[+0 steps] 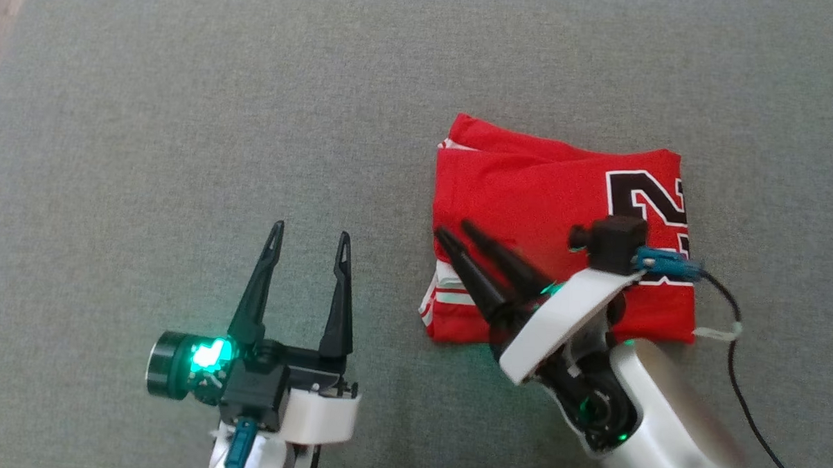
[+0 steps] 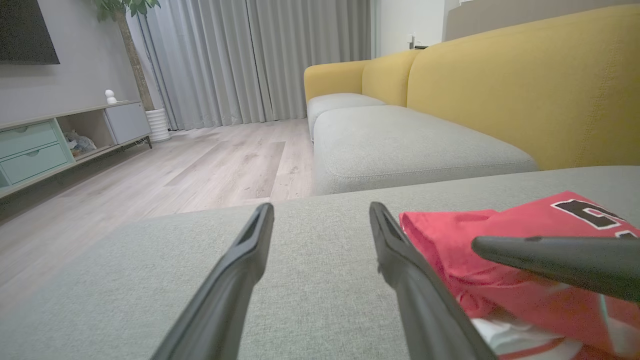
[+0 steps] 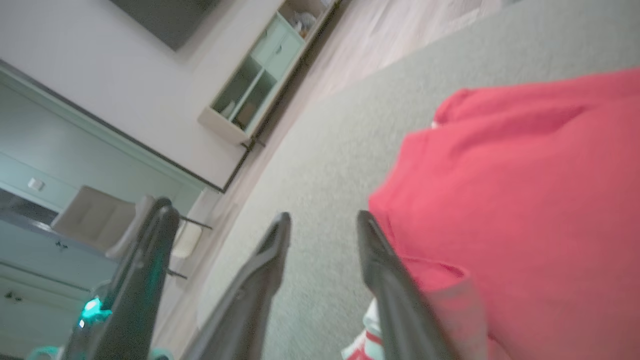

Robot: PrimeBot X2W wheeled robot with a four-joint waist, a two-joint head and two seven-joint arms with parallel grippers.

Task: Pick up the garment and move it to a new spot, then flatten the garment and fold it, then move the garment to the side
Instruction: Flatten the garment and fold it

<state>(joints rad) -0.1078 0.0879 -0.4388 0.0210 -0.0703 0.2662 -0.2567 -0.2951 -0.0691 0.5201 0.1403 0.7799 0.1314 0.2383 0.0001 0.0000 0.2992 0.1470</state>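
The garment [image 1: 529,196] is a red jersey with a black number, lying folded into a rectangle on the grey cushion surface [image 1: 254,117]. My right gripper [image 1: 453,228] hovers over the garment's left edge, open, with only grey fabric showing between its tips in the right wrist view [image 3: 322,215]. There the red garment [image 3: 525,190] lies just right of the fingers. My left gripper [image 1: 310,230] stands open and empty over bare cushion, well left of the garment. In the left wrist view [image 2: 320,207] the garment [image 2: 440,235] lies to its right.
A black cable [image 1: 738,342] trails off the right arm past the garment's lower right corner. A yellow sofa [image 2: 500,90] stands behind the cushion. Wooden floor [image 2: 200,160] and a low cabinet [image 2: 35,145] lie beyond the cushion's far edge.
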